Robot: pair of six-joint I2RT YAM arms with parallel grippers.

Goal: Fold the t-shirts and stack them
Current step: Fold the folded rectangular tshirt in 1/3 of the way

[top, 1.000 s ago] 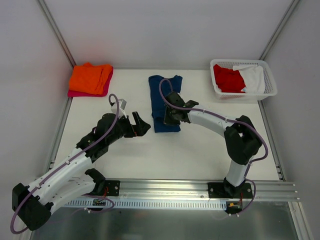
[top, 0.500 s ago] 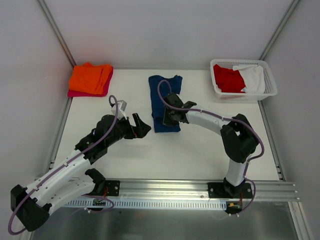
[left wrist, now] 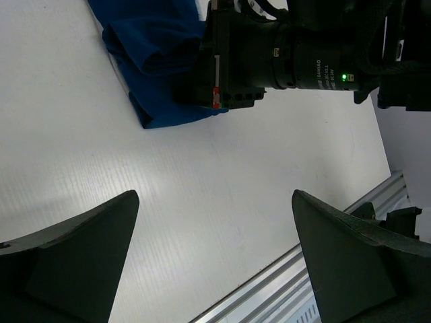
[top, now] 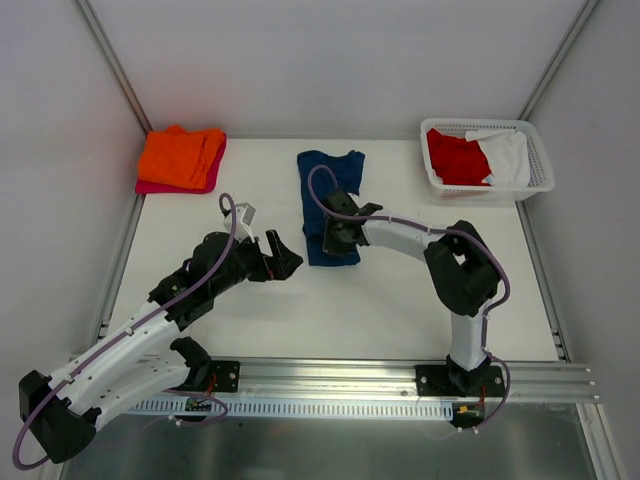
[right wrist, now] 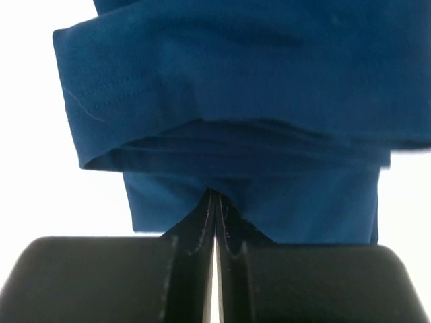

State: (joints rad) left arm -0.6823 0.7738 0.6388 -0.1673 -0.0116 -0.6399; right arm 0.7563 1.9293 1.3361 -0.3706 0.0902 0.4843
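Right fingers (right wrist: 194, 232) are pressed tight together, at the near fold of the navy shirt (top: 318, 195), which lies mid-way across the table (top: 400, 310). Left fingers (left wrist: 74, 256) are spread wide, holding nothing, near the shirt.

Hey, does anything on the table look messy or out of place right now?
Only small things. The navy t-shirt is half folded, a sleeve poking out at its far right corner. In the back-left stack, the orange t-shirt sits offset, so the pink t-shirt shows underneath.

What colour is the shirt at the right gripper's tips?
Navy blue, plain. The shirt shows best in the right wrist view.
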